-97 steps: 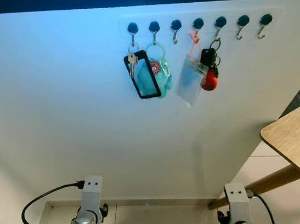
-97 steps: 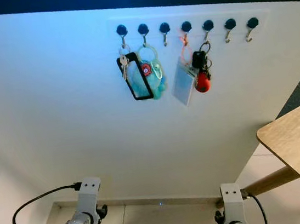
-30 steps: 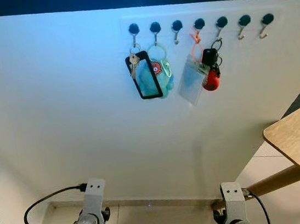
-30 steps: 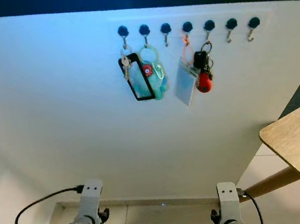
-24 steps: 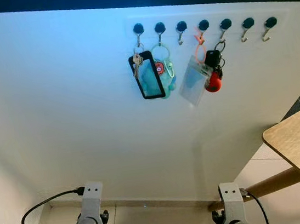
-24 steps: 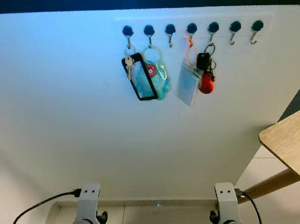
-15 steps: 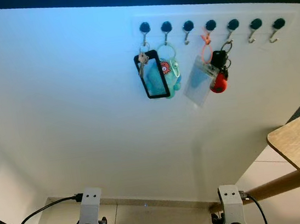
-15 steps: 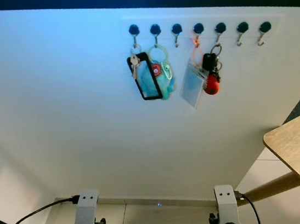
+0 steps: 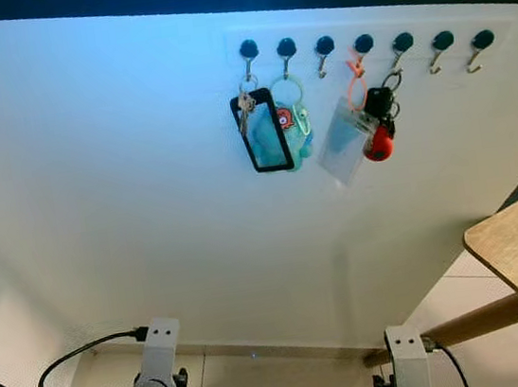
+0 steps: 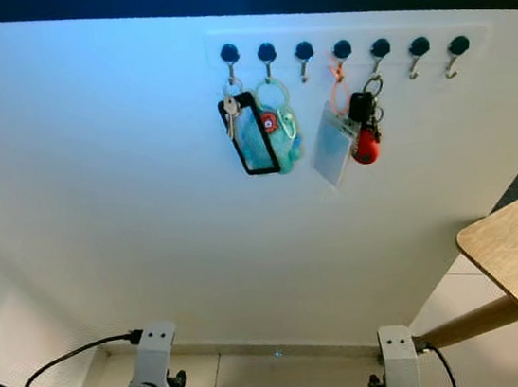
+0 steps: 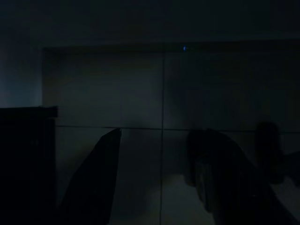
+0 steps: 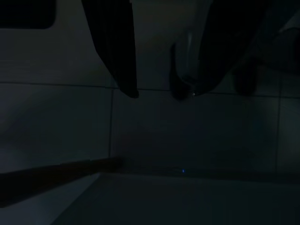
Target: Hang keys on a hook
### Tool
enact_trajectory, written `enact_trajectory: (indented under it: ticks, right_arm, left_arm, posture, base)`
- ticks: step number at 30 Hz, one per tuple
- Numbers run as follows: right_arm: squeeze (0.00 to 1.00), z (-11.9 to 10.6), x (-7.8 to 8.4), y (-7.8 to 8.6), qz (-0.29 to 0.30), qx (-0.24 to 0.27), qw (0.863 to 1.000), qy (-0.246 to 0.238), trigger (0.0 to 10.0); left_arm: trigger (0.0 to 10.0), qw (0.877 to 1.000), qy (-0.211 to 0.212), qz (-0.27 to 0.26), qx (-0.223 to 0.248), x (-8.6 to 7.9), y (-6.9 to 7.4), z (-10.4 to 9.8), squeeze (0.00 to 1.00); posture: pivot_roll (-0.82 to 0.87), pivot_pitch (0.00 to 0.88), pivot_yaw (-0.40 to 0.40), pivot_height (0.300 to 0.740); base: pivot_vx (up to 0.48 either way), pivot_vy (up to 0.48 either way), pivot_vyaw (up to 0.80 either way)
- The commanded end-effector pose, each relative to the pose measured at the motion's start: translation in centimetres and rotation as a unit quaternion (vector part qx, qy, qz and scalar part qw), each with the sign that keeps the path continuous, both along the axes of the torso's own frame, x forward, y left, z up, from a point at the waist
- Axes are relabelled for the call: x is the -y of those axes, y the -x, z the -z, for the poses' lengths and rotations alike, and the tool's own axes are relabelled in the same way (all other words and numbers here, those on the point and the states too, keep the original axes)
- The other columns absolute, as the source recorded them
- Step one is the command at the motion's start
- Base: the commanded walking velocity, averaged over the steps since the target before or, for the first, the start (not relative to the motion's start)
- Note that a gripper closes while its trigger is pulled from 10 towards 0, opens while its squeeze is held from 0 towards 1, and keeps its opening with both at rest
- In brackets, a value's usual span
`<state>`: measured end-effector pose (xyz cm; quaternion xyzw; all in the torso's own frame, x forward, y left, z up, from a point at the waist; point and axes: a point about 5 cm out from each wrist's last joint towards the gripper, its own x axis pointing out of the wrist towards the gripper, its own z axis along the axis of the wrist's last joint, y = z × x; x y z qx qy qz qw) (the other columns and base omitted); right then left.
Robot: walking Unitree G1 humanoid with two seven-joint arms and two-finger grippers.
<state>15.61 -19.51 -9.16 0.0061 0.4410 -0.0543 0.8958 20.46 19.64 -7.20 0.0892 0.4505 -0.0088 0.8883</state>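
Arms hang low below the keys (image 9: 246,109); left tool (image 11: 154,178) and right tool (image 12: 157,61) both spread.

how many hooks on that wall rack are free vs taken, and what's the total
Taken hooks: 4, holding the black-framed tag with keys, teal keychain, clear badge holder and red fob keys
Free hooks: 3, e.g.
Total: 7

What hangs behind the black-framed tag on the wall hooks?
Behind the black-framed tag a teal plush charm peeks out on a pale green ring. Most of the charm is covered by the tag.
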Motion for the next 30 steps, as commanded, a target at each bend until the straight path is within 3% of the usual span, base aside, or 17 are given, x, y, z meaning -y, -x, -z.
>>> enact_trajectory:
  ticks: [1,8,17,26,30]
  right_arm:
    - [0.00,-0.1,0.2,-0.2,-0.001,-0.003,1.000,0.003,10.0]
    - [0.00,-0.4,-0.2,-0.9,0.025,0.017,1.000,-0.007,10.0]
    - [0.00,-0.2,-0.5,-0.6,0.031,0.015,0.999,-0.009,10.0]
    - [0.00,0.1,-0.7,-0.1,0.031,0.005,0.999,-0.011,10.0]
    - [0.00,0.0,-1.0,-0.4,0.003,0.002,1.000,-0.009,10.0]
  left_arm:
    - [10.0,1.000,0.005,-0.007,-0.003,0.3,0.5,0.3,0.00]
    - [10.0,1.000,0.001,-0.002,-0.016,0.1,1.2,0.7,0.00]
    - [10.0,1.000,-0.002,0.003,-0.012,0.2,0.9,0.5,0.00]
    - [10.0,1.000,-0.007,0.001,-0.006,-0.2,0.4,0.2,0.00]
    - [10.0,1.000,-0.012,-0.012,0.001,-1.1,0.2,-0.1,0.00]
  posture:
    - [0.10,0.000,-0.052,0.740]
    - [0.05,0.000,-0.022,0.740]
    - [0.05,0.000,0.009,0.740]
    - [0.08,0.000,-0.008,0.740]
    - [0.09,0.000,-0.031,0.740]
  base:
    - [0.000,0.000,0.00]
    - [0.000,0.000,0.00]
    - [0.000,0.000,0.00]
    - [0.000,0.000,0.00]
    - [0.000,0.000,0.00]
